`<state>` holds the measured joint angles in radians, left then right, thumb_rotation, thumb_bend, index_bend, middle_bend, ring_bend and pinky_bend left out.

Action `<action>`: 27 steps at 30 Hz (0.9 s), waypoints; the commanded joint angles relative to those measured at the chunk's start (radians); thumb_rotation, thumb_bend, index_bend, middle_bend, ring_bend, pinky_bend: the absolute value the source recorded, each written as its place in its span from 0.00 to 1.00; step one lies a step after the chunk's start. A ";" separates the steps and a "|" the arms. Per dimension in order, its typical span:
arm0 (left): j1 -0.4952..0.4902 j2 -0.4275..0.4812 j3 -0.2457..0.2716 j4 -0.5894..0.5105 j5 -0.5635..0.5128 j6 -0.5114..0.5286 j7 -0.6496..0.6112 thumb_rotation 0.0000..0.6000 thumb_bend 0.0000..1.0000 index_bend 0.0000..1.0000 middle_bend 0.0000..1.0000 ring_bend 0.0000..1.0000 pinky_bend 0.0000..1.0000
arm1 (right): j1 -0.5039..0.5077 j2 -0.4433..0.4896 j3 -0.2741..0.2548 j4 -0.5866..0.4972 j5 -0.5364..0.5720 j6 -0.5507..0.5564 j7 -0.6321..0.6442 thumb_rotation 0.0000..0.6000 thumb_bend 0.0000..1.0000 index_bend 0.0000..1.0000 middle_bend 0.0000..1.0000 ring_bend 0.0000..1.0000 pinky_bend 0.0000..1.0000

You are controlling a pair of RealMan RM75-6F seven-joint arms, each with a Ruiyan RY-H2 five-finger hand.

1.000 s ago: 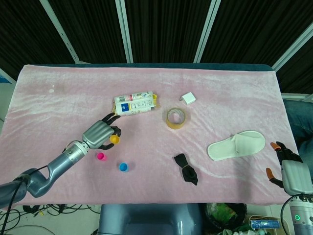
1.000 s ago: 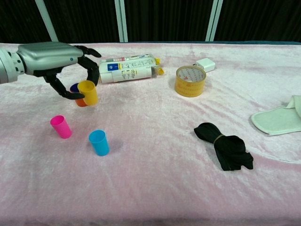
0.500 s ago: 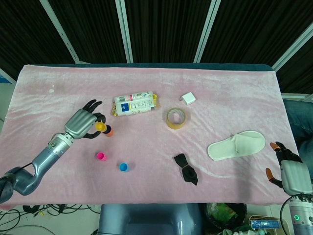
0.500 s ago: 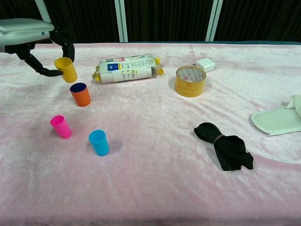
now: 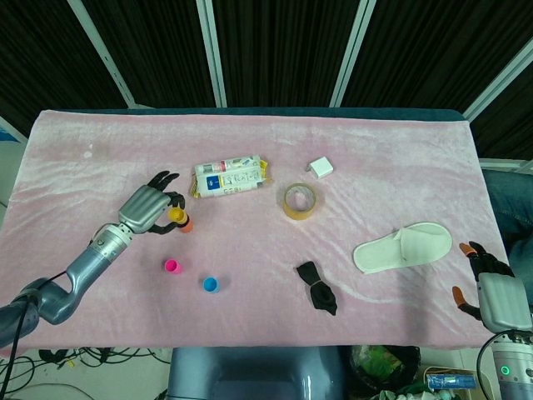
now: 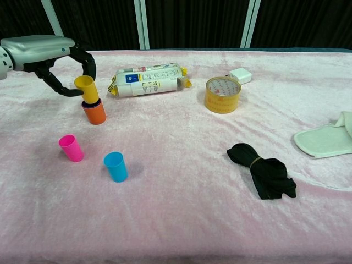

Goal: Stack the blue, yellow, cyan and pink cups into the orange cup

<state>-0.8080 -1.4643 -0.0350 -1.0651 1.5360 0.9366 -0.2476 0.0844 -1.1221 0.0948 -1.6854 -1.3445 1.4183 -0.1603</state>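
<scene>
My right hand (image 5: pixel 491 292) idles at the table's near edge, fingers spread; cyan cup (image 6: pixel 116 166) and pink cup (image 6: pixel 71 148) wait while my left hand (image 6: pixel 52 55) pinches the yellow cup (image 6: pixel 87 89), its base in the orange cup (image 6: pixel 95 114).

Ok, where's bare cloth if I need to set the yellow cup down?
Bare cloth lies between the cyan cup and black bundle, and along the near edge. It is crowded around the orange cup, where the left hand holds the yellow cup.

pink-clothed table (image 5: pixel 400 150), dark slatted wall (image 5: pixel 283 50)
</scene>
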 commanded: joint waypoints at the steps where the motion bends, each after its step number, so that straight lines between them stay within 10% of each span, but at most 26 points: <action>1: -0.005 -0.008 0.005 0.007 0.008 -0.004 -0.008 1.00 0.36 0.46 0.50 0.02 0.00 | 0.000 0.000 0.000 0.000 0.000 0.000 0.000 1.00 0.30 0.17 0.10 0.18 0.24; 14: -0.001 0.030 0.016 -0.036 -0.020 -0.051 0.029 1.00 0.26 0.15 0.18 0.00 0.00 | 0.000 0.001 -0.002 0.000 -0.005 0.000 0.004 1.00 0.30 0.17 0.10 0.18 0.24; 27: 0.055 0.180 0.070 -0.305 0.114 0.114 0.071 1.00 0.25 0.19 0.25 0.00 0.00 | -0.001 -0.001 -0.002 -0.002 -0.005 0.004 -0.003 1.00 0.30 0.17 0.10 0.18 0.24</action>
<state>-0.7650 -1.3215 0.0052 -1.3092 1.6010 1.0307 -0.2001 0.0833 -1.1234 0.0925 -1.6875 -1.3494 1.4221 -0.1634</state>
